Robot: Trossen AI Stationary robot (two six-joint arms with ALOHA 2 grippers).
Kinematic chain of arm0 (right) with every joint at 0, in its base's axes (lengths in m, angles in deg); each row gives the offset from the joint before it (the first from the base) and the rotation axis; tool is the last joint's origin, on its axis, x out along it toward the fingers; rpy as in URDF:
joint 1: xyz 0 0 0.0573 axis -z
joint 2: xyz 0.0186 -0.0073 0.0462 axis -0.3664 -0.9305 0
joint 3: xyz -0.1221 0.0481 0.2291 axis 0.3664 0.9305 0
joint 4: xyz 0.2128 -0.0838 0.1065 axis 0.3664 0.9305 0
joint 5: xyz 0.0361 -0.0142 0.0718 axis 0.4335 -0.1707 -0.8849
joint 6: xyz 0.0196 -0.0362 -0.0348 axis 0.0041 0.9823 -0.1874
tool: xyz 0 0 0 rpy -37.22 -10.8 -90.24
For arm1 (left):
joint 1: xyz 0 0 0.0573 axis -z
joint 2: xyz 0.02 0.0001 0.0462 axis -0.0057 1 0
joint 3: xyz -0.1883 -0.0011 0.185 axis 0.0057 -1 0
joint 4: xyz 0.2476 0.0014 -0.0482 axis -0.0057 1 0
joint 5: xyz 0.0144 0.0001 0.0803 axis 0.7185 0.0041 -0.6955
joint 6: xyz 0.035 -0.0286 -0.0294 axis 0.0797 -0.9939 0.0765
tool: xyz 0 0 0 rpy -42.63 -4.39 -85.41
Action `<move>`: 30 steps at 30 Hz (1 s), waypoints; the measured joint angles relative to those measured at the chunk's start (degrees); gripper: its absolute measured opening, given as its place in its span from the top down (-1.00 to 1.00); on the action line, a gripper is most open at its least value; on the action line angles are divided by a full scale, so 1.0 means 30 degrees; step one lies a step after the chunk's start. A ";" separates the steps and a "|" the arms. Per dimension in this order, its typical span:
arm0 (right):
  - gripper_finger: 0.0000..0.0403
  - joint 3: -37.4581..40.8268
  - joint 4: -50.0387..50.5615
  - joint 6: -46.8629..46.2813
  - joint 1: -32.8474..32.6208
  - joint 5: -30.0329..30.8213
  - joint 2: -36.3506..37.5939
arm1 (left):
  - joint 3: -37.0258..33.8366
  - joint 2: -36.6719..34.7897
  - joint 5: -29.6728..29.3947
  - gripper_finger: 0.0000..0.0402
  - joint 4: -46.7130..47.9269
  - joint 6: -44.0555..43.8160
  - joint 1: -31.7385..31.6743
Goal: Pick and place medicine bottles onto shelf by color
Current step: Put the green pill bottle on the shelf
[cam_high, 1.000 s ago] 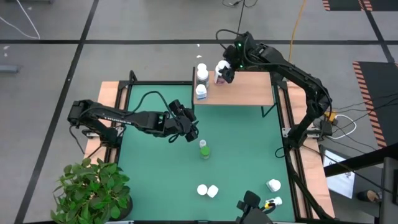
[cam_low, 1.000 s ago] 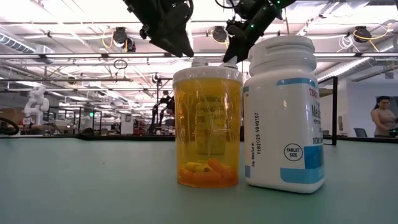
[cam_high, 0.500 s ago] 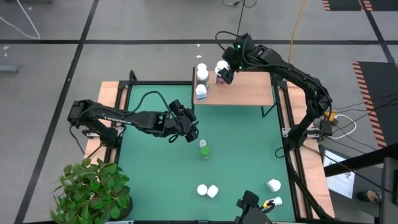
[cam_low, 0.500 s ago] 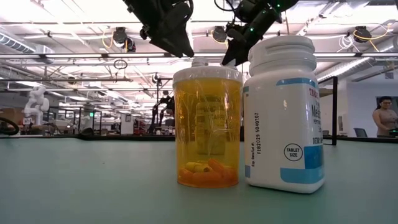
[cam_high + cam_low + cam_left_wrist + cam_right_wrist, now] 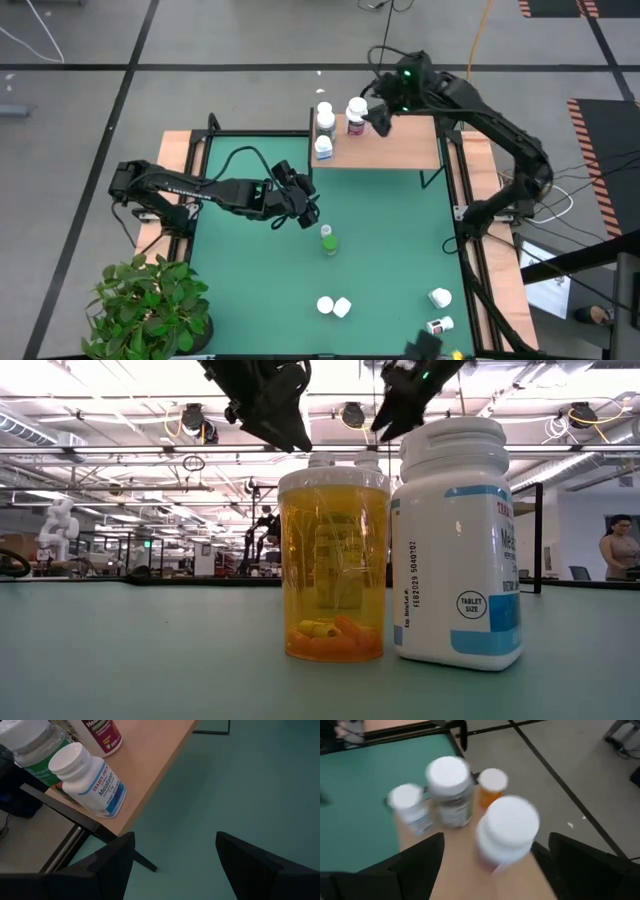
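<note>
My right gripper [image 5: 379, 118] [image 5: 492, 865] is open above the far part of the wooden shelf [image 5: 395, 145], just right of a white-capped, red-labelled bottle [image 5: 356, 112] [image 5: 507, 829] that stands upright on it. Two more white-capped bottles [image 5: 325, 113] [image 5: 323, 147] stand at the shelf's left end, and the right wrist view shows an orange bottle [image 5: 492, 782] behind them. My left gripper [image 5: 307, 210] [image 5: 175, 860] is open and hovers over the green table, close to an upright green bottle [image 5: 326, 240].
Two white-capped bottles [image 5: 333, 306] stand near the table's near edge. Two more [image 5: 440, 297] [image 5: 437, 325] sit at the near right corner. An orange bottle [image 5: 333, 560] and a blue-labelled white one [image 5: 455, 540] fill the low view. A potted plant [image 5: 150, 310] stands at the near left corner.
My right gripper has let go of the red-labelled bottle and drawn back from it toward the table's right, rising a little. The bottle stays upright on the shelf.
</note>
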 joint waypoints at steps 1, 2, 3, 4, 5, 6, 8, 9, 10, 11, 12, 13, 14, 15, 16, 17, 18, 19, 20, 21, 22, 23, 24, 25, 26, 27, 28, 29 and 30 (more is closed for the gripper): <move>-0.75 0.0000 0.0636 0.0000 -0.0179 0.0013 0.0513 | 0.0000 0.0000 0.0002 -0.40 -0.0001 0.0001 0.0007; -0.75 0.0000 0.1338 0.0000 -0.0387 0.0006 0.0965 | 0.0000 0.0000 -0.0001 -0.40 -0.0041 0.0027 0.0011; -0.74 0.0019 0.1985 -0.0007 -0.0687 0.0027 0.1421 | 0.0000 0.0007 0.0002 -0.40 -0.0187 0.0231 0.0052; -0.74 0.0214 0.2359 -0.0083 -0.1021 0.0033 0.1951 | -0.0047 0.0007 -0.0005 -0.40 -0.0559 0.0488 0.0103; -0.74 0.0559 0.2606 -0.0277 -0.1413 0.0060 0.2523 | -0.0241 0.0007 -0.0009 -0.40 -0.1275 0.0884 0.0177; -0.74 0.1103 0.2682 -0.0541 -0.1887 0.0271 0.3178 | -0.0523 0.0007 0.0005 -0.40 -0.2109 0.1347 0.0261; -0.74 0.2571 0.2678 -0.0978 -0.2979 0.1148 0.4602 | -0.1186 0.0013 0.0386 -0.39 -0.3720 0.2297 0.0436; -0.74 0.3493 0.2662 -0.1255 -0.3584 0.1711 0.5349 | -0.1449 0.0029 0.0773 -0.40 -0.4332 0.2718 0.0493; -0.74 0.4472 0.2571 -0.1653 -0.4187 0.2288 0.6048 | -0.1638 0.0029 0.1195 -0.40 -0.4827 0.3048 0.0534; -0.74 0.5512 0.2385 -0.2101 -0.4823 0.2764 0.6753 | -0.1784 0.0029 0.1561 -0.40 -0.5279 0.3321 0.0558; -0.74 0.6648 0.2067 -0.2592 -0.5418 0.3189 0.7488 | -0.1887 0.0029 0.1847 -0.40 -0.5611 0.3509 0.0561; -0.74 0.7766 0.1653 -0.3140 -0.6034 0.3528 0.8188 | -0.1980 0.0029 0.2047 -0.40 -0.5834 0.3682 0.0561; -0.74 0.8904 0.1178 -0.3683 -0.6666 0.3836 0.8876 | -0.2061 0.0029 0.2240 -0.40 -0.6000 0.3866 0.0561; -0.74 1.0061 0.0582 -0.4261 -0.7282 0.4087 0.9538 | -0.2095 0.0029 0.2536 -0.40 -0.6049 0.4025 0.0561; -0.74 1.1194 -0.0119 -0.4775 -0.7891 0.4389 1.0102 | -0.2120 0.0029 0.2811 -0.40 -0.6091 0.4221 0.0561; -0.74 1.2309 -0.0783 -0.5250 -0.8472 0.4687 1.0607 | -0.2113 0.0029 0.3104 -0.40 -0.6124 0.4407 0.0561; -0.74 1.3357 -0.1350 -0.5690 -0.9074 0.5029 1.1006 | -0.2113 0.0024 0.3385 -0.40 -0.6145 0.4548 0.0561; -0.74 1.4380 -0.1976 -0.6090 -0.9590 0.5343 1.1341 | -0.2113 0.0022 0.3641 -0.40 -0.6149 0.4632 0.0561; -0.74 1.5321 -0.2585 -0.6446 -1.0133 0.5617 1.1607 | -0.2120 0.0022 0.3872 -0.40 -0.6138 0.4677 0.0561; -0.74 1.6184 -0.3271 -0.6770 -1.0668 0.5859 1.1797 | -0.2117 0.0022 0.4148 -0.40 -0.6127 0.4685 0.0561; -0.74 1.6986 -0.4045 -0.7064 -1.1186 0.5993 1.1913 | -0.2113 0.0022 0.4313 -0.40 -0.6135 0.4692 0.0561; -0.74 1.7738 -0.4939 -0.7369 -1.1727 0.5949 1.1943 | -0.2113 0.0022 0.4482 -0.40 -0.6135 0.4703 0.0562; -0.74 1.8501 -0.6025 -0.7691 -1.2253 0.5692 1.1927 | -0.2113 0.0022 0.4484 -0.40 -0.6135 0.4757 0.0576; -0.74 1.9252 -0.7318 -0.7934 -1.2782 0.5117 1.1891 | -0.2113 0.0022 0.4504 -0.40 -0.6127 0.4838 0.0576; -0.74 1.9972 -0.8937 -0.8135 -1.3373 0.4440 1.1750 | -0.2116 0.0022 0.4504 -0.40 -0.6124 0.4838 0.0576; -0.74 2.0646 -1.0894 -0.8259 -1.3980 0.3920 1.1556 | -0.2114 0.0022 0.4504 -0.40 -0.6126 0.4838 0.0576; -0.74 2.1270 -1.2945 -0.8393 -1.4560 0.3532 1.1364 | -0.2120 0.0022 0.4504 -0.40 -0.6129 0.4838 0.0576; -0.74 2.1829 -1.4640 -0.8432 -1.5135 0.3421 1.1092 | -0.2113 0.0022 0.4504 -0.40 -0.6127 0.4838 0.0576; -0.74 2.2285 -1.6295 -0.8390 -1.5659 0.3424 1.0743 | -0.2116 0.0022 0.4504 -0.40 -0.6127 0.4838 0.0576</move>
